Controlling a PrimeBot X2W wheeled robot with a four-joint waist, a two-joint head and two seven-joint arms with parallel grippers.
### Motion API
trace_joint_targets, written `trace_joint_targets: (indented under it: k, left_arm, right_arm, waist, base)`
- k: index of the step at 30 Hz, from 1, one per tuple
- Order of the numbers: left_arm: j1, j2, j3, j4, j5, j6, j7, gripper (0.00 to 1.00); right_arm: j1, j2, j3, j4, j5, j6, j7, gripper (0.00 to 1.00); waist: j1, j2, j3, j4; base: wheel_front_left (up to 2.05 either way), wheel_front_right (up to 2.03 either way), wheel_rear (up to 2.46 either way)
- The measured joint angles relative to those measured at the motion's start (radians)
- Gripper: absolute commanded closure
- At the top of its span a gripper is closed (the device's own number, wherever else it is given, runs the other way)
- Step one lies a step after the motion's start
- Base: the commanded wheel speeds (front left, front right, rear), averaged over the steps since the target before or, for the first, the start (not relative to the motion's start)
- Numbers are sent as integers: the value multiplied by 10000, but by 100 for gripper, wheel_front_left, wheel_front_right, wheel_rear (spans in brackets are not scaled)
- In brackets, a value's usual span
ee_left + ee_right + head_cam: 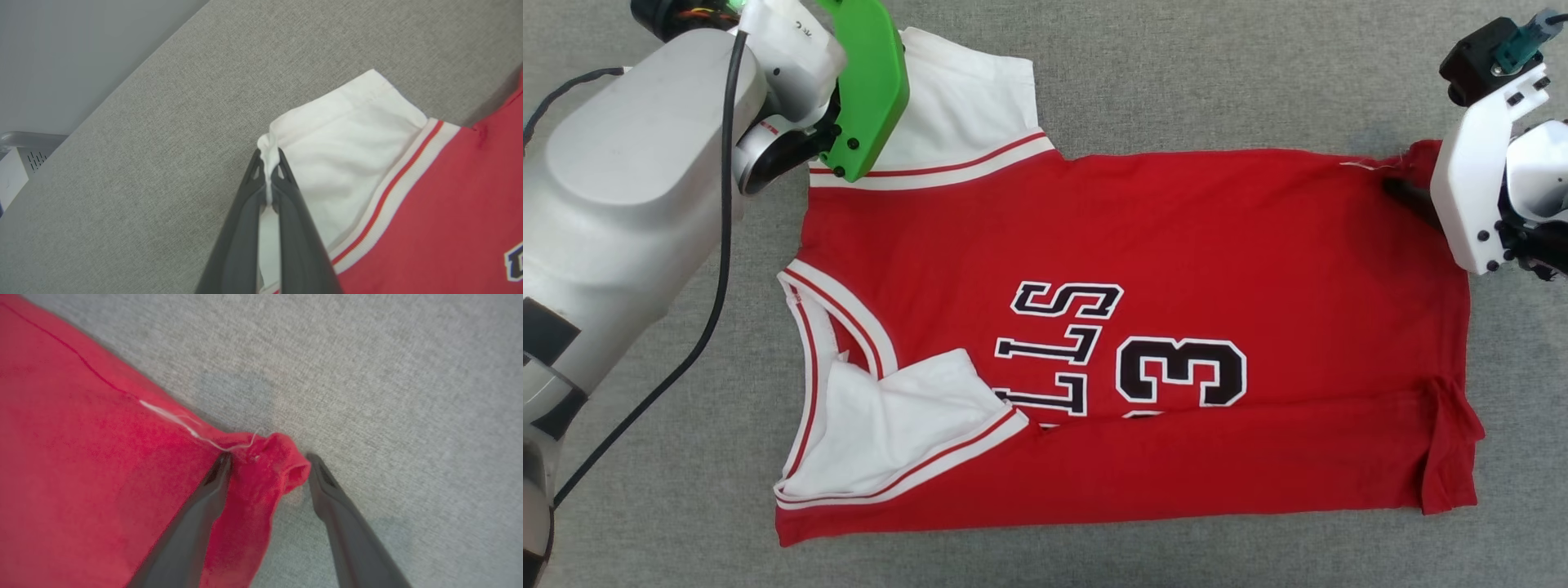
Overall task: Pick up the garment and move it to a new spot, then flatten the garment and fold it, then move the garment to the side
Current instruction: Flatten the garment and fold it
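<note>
While the left gripper [269,163] is clenched on the edge of the white short sleeve [339,143], the right gripper [267,461] stands spread. One of its dark fingers is over the red cloth and the other over bare surface, with the bunched hem corner [286,465] between them — not yet pinched. The red jersey-style shirt with white sleeves and black lettering [1176,245] lies spread across the grey woven tabletop [1258,73], its near long edge and near sleeve already turned in over the front.

The step in hand looks like the second lengthwise fold, bringing the far edge toward the robot. To do it well, the right fingers should close deep enough to take the whole corner, not only its loose lip. Both arms should then lift together and hold the far edge taut — slack would let the middle sag and crease. The edge should land level with the fold already made.
</note>
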Motion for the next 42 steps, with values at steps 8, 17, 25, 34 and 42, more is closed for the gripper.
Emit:
trace_joint_targets:
  k: [8, 17, 25, 34, 42]
  left_arm:
    - [459, 316, -31, 50, -159, 0, -616, 100]
    - [1553, 1239, -165, -895, -146, 0, -1195, 100]
    - [3133, 2395, -207, -2445, -182, 556, -1630, 100]
    - [5234, 3551, -291, -4669, -485, 1768, -1831, 100]
    - [7149, 4036, -330, -5584, -880, 2671, -2295, 100]
  right_arm:
    - [149, 163, 445, 303, 491, 8, -1864, 100]
    - [917, -224, 754, 128, 779, 8, -3488, 100]
    - [2059, -401, 961, -173, 894, 8, -4109, 100]
    - [3467, -838, 874, -949, 1032, 8, -4554, 100]
    - [4833, -1066, 397, -1649, 1034, 8, -4721, 100]
  waist:
    - [0, 0, -597, -101]
    - [0, 0, -1753, -144]
    - [-1, 0, -2797, -147]
    - [-1, 0, -3646, -110]
    - [-1, 0, -4042, -82]
  base:
    - [0, 0, 0]
    - [0, 0, 0]
    - [0, 0, 0]
    - [0, 0, 0]
    - [0, 0, 0]
